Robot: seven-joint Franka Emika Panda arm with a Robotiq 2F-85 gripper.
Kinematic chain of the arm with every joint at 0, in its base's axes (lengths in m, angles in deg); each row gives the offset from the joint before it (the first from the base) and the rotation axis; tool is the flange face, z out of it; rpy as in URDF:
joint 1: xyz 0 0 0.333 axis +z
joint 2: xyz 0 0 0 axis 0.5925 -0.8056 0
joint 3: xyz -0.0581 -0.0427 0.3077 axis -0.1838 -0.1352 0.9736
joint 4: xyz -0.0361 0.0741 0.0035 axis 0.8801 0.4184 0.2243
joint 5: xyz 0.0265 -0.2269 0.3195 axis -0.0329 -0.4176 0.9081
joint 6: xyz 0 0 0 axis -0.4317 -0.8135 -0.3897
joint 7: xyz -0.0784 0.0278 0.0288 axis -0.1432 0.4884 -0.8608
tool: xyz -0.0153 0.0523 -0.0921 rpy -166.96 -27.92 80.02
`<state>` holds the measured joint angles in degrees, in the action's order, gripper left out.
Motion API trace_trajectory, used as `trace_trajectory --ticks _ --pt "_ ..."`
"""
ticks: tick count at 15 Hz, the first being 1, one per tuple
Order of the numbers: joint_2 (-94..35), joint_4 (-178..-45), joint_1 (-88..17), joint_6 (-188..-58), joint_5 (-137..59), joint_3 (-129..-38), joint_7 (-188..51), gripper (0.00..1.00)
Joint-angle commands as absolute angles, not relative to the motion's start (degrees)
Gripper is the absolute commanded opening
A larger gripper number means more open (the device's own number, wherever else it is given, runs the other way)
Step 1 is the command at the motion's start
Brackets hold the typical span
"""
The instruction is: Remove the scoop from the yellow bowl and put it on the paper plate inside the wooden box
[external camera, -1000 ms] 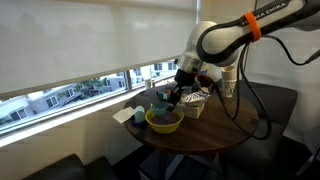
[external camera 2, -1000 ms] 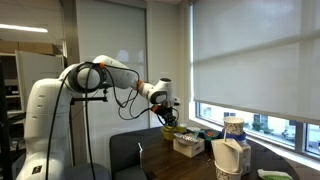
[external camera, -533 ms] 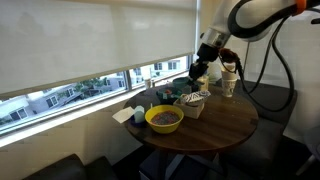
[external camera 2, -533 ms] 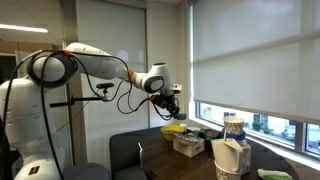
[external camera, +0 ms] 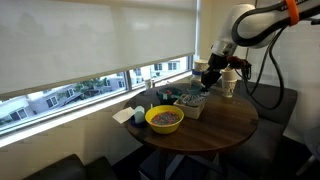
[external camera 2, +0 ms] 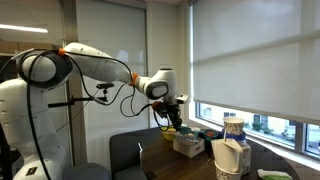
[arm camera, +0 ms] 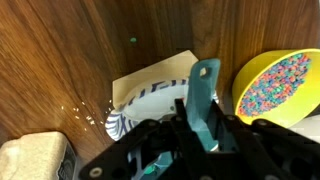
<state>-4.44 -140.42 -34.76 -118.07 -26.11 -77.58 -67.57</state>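
The gripper (arm camera: pixel 205 128) is clamped on the teal scoop (arm camera: pixel 205 85) above the paper plate (arm camera: pixel 150 97) in the wooden box (arm camera: pixel 150 72), so I'd sink low over the plate's middle before releasing.

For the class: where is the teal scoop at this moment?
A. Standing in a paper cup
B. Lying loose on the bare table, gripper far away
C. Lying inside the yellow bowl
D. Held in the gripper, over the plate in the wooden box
D: in the wrist view the scoop sticks out from between the fingers of the gripper, over the paper plate in the wooden box and clear of the yellow bowl.
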Motion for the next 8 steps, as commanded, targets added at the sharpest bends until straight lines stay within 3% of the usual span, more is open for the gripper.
trace_trajectory --ticks 1,8 --pt "-5.0 -140.2 -35.1 -116.5 -25.4 -78.2 -65.9 0.51" --pt "-4.8 -140.3 -33.4 -117.9 -25.0 -77.5 -73.0 0.98"
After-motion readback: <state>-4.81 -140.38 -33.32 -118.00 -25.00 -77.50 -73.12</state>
